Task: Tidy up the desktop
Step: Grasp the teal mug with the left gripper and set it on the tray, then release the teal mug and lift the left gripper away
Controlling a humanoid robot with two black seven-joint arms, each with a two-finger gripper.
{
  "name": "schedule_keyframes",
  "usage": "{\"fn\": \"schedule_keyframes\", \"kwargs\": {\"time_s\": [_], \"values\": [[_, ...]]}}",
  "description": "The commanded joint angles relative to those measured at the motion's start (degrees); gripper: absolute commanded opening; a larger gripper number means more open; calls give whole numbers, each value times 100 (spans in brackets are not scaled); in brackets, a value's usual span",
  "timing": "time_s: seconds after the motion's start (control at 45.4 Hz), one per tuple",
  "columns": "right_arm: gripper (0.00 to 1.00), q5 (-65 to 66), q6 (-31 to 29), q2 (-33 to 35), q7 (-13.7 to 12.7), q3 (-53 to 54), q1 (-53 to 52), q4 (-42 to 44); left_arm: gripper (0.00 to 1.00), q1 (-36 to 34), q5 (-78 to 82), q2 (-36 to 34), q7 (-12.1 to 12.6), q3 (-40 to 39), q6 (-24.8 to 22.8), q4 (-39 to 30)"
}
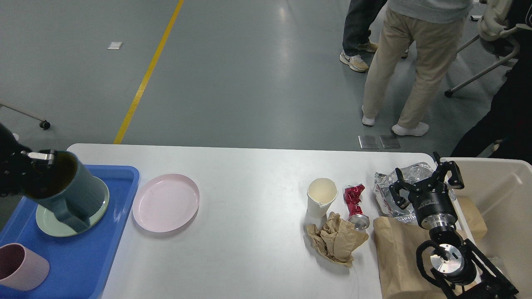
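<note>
A: Head view first: where does the desktop [249,187] sit?

B: It fills the near half of the view, white and glossy, running from the blue tray [120,195] on the left to the beige bin [505,182] at the right edge.

A: And the left gripper [35,160]?

B: It enters from the far left, pinching the rim of a dark teal mug [70,193]. One silver fingertip shows on the rim; the mug is tilted, mouth toward the left, above a pale green plate [54,222] in the tray. Whether its base touches the plate, I cannot tell.

A: Anything else in the tray?

B: A pink cup [20,265] at the near left corner.

A: The right gripper [424,180]?

B: Its fingers are spread wide with nothing between them, over crumpled silver foil [386,185] near the bin. A brown paper bag [395,257] lies under the arm.

A: The middle of the table?

B: A pink plate [166,202] just right of the tray. Farther right, a white paper cup [321,197], a crushed red can [355,203] beside it, and crumpled brown paper [336,238] nearer than both.
</note>
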State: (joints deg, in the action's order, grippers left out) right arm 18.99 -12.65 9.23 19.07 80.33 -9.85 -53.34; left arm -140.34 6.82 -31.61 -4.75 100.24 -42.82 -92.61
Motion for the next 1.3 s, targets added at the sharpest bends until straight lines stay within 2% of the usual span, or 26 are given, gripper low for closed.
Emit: {"fn": "schedule_keyframes", "kwargs": {"time_s": [0.0, 0.088, 0.176, 0.286, 0.44, 0.617, 0.859, 1.013, 1.057, 1.101, 1.145, 1.211, 1.277], "values": [[100, -1, -1, 0, 0, 0, 1, -1, 0, 1077, 732, -784, -192, -233, 494, 444], [100, -1, -1, 0, 0, 0, 1, -1, 0, 1912, 1233, -1267, -315, -724, 591, 840], [100, -1, -1, 0, 0, 0, 1, -1, 0, 2992, 1392, -1593, -324, -1313, 722, 1367], [100, -1, -1, 0, 0, 0, 1, -1, 0, 4285, 1419, -1638, -333, -2113, 881, 2043], [100, -1, -1, 0, 0, 0, 1, -1, 0, 5550, 1550, -1673, -289, -2930, 986, 2992], [100, -1, -1, 0, -9, 0, 1, -1, 0, 6185, 1629, -1638, -280, -3450, 1004, 3345], [100, -1, -1, 0, 0, 0, 1, -1, 0, 6633, 1665, -1629, -272, -3757, 1013, 3820], [100, -1, -1, 0, 0, 0, 1, -1, 0, 6818, 1656, -1638, -289, -3995, 1013, 3864], [100, -1, -1, 0, 0, 0, 1, -1, 4, 6862, 1647, -1646, -298, -4039, 1013, 3864], [100, -1, -1, 0, 0, 0, 1, -1, 13, 6915, 1612, -1646, -298, -4074, 1013, 3864], [100, -1, -1, 0, 0, 0, 1, -1, 29, 6950, 1577, -1646, -289, -4100, 1022, 3864], [100, -1, -1, 0, 0, 0, 1, -1, 61, 6950, 1533, -1655, -333, -4101, 1074, 3864], [100, -1, -1, 0, 0, 0, 1, -1, 79, 6950, 1305, -1664, -324, -4109, 1153, 3864]]}}
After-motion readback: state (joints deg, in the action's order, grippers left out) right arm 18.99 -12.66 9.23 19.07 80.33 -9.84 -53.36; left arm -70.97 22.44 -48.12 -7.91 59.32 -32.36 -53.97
